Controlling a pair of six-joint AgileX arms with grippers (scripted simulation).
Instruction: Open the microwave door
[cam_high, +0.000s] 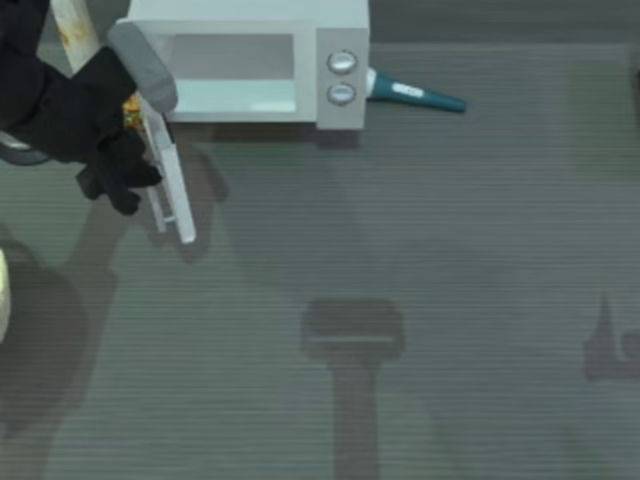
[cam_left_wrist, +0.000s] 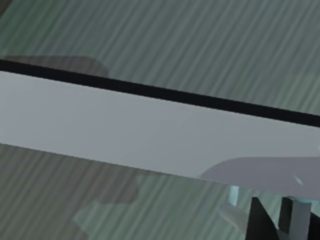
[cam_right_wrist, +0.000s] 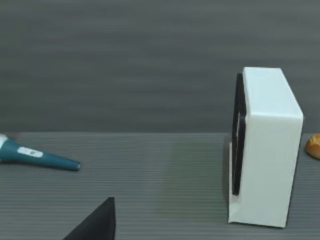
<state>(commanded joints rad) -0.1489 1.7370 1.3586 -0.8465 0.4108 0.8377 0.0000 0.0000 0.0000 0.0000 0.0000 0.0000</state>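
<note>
The microwave (cam_high: 250, 20) stands at the back of the table, left of centre, with its pale inside (cam_high: 230, 75) showing. The microwave door (cam_high: 172, 175) is swung out to the left and points toward the table's front, seen edge-on from above. My left gripper (cam_high: 135, 180) is on the door's outer side, shut on the door handle (cam_left_wrist: 300, 220); the door's edge (cam_left_wrist: 150, 130) crosses the left wrist view as a grey band. My right arm is out of the top view; only a dark part of my right gripper (cam_right_wrist: 100, 225) shows, far from the microwave (cam_right_wrist: 265, 150).
A teal handheld microphone (cam_high: 415, 93) lies just right of the microwave, beside the panel with two knobs (cam_high: 342, 78). A bread roll (cam_right_wrist: 314, 146) sits beyond a white, black-faced object in the right wrist view. A white object (cam_high: 3, 305) touches the table's left edge.
</note>
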